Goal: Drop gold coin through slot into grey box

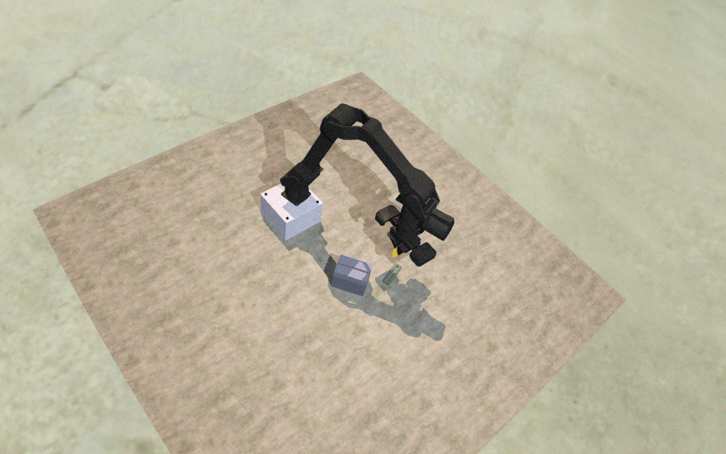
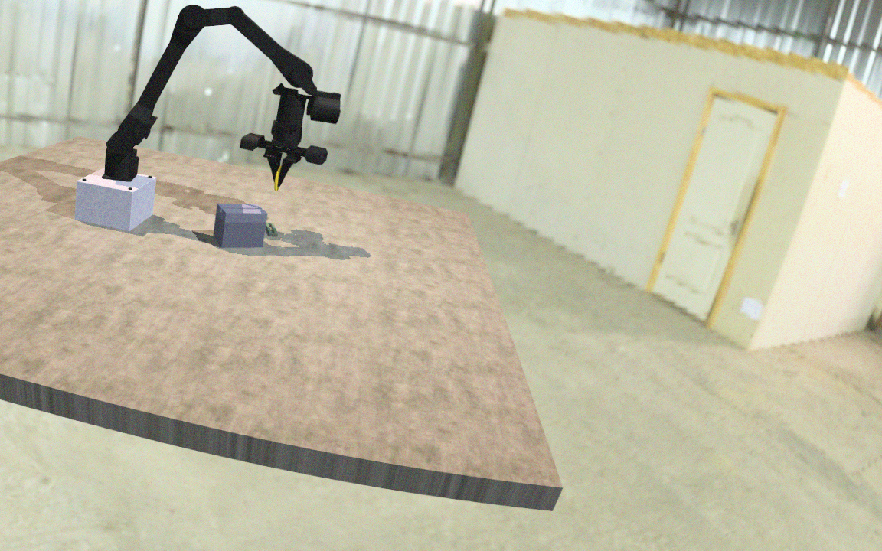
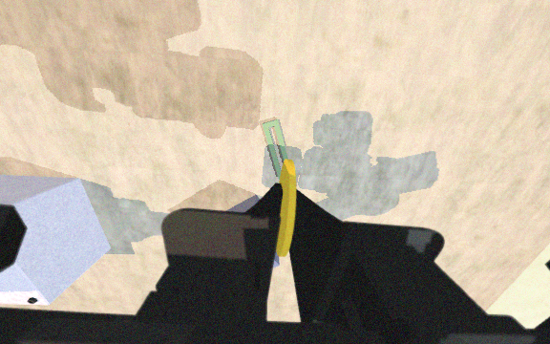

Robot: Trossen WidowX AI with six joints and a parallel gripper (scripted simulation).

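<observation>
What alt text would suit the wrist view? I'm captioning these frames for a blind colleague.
The black hand pinches a gold coin on edge, held above a tan table. Beyond the coin lies the empty green holder among grey shadows, and a pale block shows at the lower left.

A brown mottled surface (image 2: 307, 356) stretched well below the hand. Far to the hand's side stood a cream wall (image 2: 588, 157) with a wood-framed door (image 2: 718, 205); corrugated metal sheeting (image 2: 389, 75) rose behind.
</observation>
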